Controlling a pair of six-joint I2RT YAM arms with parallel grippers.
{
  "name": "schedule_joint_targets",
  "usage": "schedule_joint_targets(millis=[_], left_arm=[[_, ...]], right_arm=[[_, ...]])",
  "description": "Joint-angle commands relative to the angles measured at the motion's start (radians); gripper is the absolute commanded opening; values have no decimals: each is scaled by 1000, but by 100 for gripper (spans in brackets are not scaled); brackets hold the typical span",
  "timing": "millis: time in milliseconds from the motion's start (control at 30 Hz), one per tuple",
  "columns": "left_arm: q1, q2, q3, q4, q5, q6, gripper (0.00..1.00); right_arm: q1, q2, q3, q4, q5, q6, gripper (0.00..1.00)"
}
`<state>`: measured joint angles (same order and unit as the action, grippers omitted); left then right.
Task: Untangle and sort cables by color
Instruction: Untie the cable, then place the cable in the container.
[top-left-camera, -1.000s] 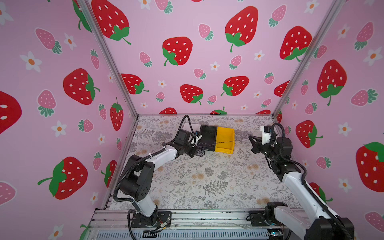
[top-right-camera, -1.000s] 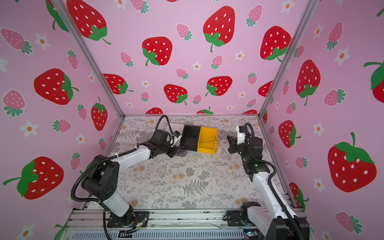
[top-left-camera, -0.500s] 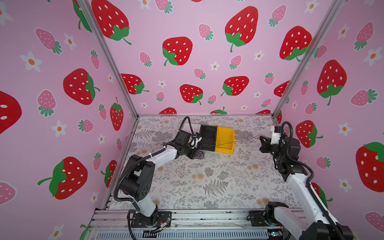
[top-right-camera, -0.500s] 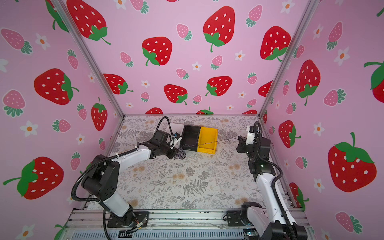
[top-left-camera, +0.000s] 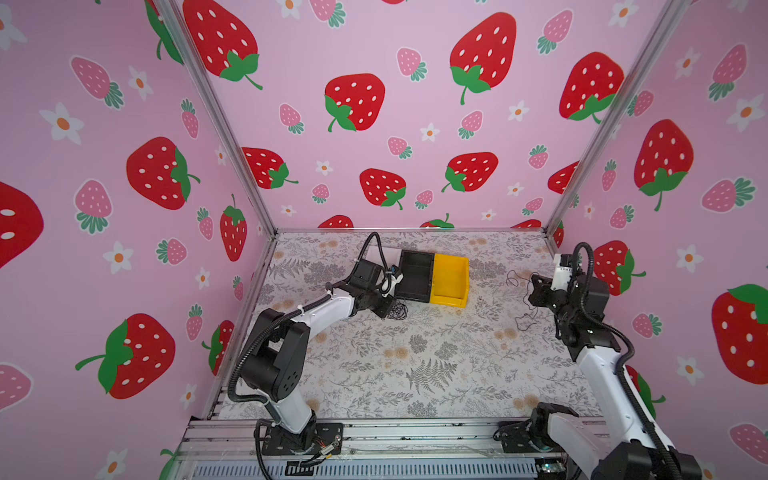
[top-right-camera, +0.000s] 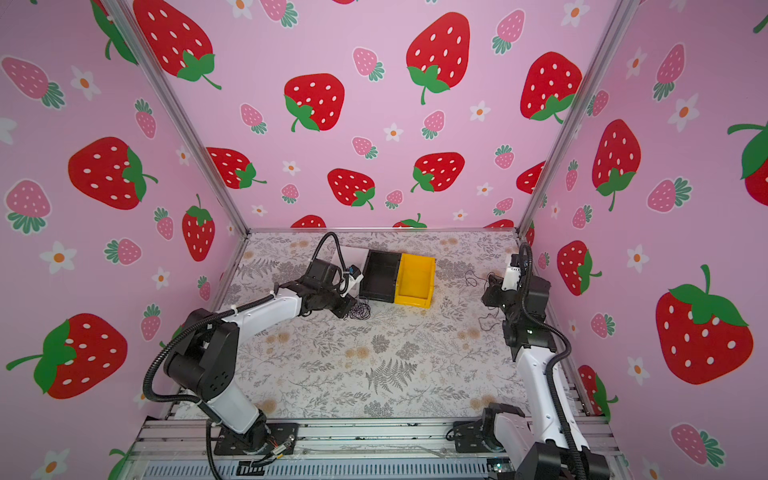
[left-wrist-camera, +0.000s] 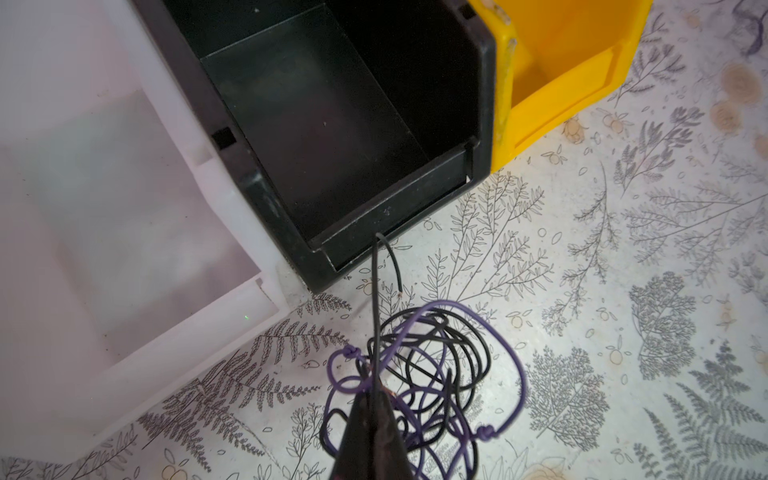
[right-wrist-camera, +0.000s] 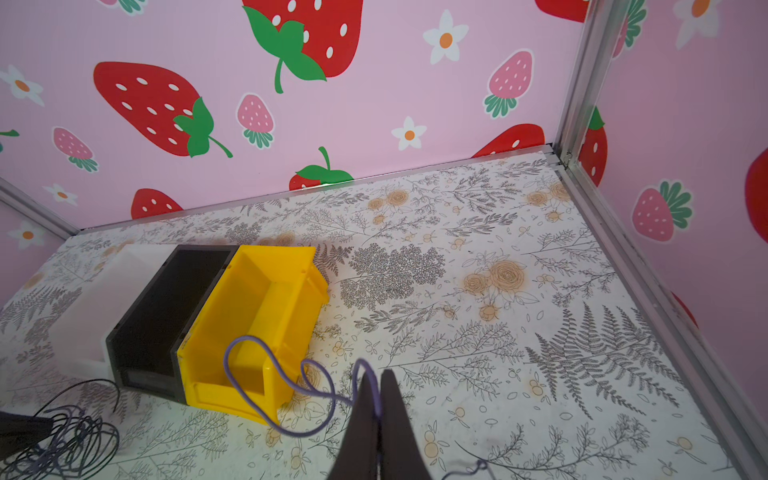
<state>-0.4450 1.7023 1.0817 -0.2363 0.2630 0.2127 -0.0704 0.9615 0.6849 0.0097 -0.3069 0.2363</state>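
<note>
While the left gripper (left-wrist-camera: 372, 409) pinches a black cable (left-wrist-camera: 375, 291) rising from the tangle (left-wrist-camera: 432, 374) at its tips (black bin (left-wrist-camera: 484, 124) just beyond), the right gripper (right-wrist-camera: 379, 399) is clamped on a purple cable (right-wrist-camera: 249, 337) looping ahead of it.

- white bin (left-wrist-camera: 124, 199) in the left wrist view: washed out and blurred, cut off by the frame edge; yellow bin (left-wrist-camera: 552, 83) also cropped;
- tangle of cables (right-wrist-camera: 58, 436) in the right wrist view: runs partly past the edge;
- purple cable (right-wrist-camera: 248, 338): its gripped stretch hidden between the right gripper (right-wrist-camera: 378, 395) fingers; in both top views too thin to tell its colour.
</note>
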Motion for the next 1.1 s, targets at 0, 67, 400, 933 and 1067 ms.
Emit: schedule_joint_targets(millis=[0,67,400,933,1067], left_arm=[[-4,25,48,-51,15,41,0],[-16,30,58,-80,9,63,0],[-54,24,48,-112,-21,83,1],[-75,14,24,-152,-16,-28,23],[-75,-12,3,-131,-27,-65,36]], right_arm=[[-3,5,21,-5,-62,-14,0],[-2,8,32,-10,-93,-26,0],[23,6,125,-128,-182,-65,0],[186,36,304,-195,-190,-127,0],[234,60,333,-191,-169,-141,0]])
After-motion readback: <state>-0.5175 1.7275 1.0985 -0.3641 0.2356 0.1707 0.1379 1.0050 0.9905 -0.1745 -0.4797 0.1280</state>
